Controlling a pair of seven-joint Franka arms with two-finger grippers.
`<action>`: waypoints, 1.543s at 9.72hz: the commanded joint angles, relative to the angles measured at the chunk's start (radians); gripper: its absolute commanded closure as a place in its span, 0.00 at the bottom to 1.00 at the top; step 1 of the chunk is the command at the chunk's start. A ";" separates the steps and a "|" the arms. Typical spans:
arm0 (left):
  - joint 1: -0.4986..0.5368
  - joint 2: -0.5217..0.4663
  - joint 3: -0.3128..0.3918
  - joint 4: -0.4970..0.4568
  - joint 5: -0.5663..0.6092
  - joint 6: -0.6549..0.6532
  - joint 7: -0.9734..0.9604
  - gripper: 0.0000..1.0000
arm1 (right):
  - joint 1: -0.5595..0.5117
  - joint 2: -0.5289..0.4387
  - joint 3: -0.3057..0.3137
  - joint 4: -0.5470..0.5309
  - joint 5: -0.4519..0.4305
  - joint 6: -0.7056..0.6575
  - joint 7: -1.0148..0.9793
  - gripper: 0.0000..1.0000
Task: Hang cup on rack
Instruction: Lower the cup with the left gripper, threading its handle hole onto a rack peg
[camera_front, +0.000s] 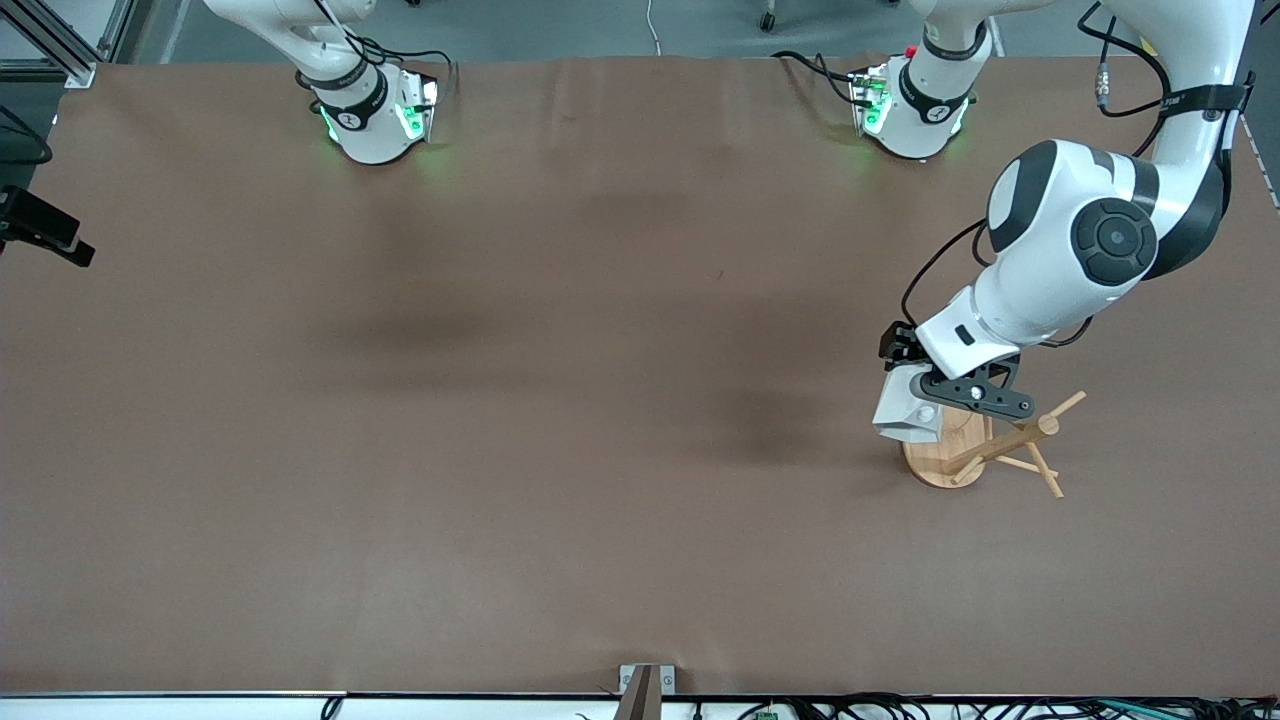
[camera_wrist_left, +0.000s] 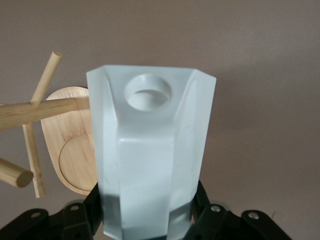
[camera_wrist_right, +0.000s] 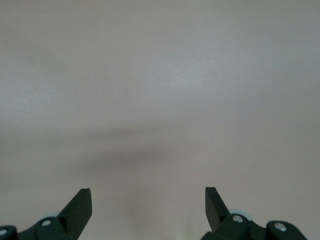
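Observation:
My left gripper (camera_front: 925, 400) is shut on the cup (camera_front: 908, 412), a white faceted mug, and holds it in the air over the rack's base. In the left wrist view the cup (camera_wrist_left: 150, 160) stands between the black fingers (camera_wrist_left: 90, 210), with its handle's round hole facing the camera. The rack (camera_front: 1000, 450) is a bamboo mug tree with an oval base (camera_wrist_left: 75, 150) and thin pegs; it stands at the left arm's end of the table. In the left wrist view its thick post ends at the cup's side. My right gripper (camera_wrist_right: 148, 197) is open and empty over bare table; its fingers show at the left edge of the front view.
The brown table (camera_front: 500, 400) spreads wide toward the right arm's end. The two arm bases (camera_front: 375, 115) stand along its top edge. My black right gripper hangs over the table on the right arm's end.

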 joint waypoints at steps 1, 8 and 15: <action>0.029 0.007 -0.011 -0.035 0.018 0.021 0.010 0.75 | 0.008 -0.011 -0.001 -0.017 -0.019 0.033 0.013 0.00; 0.081 -0.008 -0.013 -0.072 0.018 0.018 0.081 0.75 | 0.008 -0.010 0.000 -0.017 -0.018 0.046 0.015 0.00; 0.099 -0.019 -0.013 -0.072 0.017 -0.002 0.127 0.75 | 0.010 -0.008 0.000 -0.017 -0.018 0.054 0.015 0.00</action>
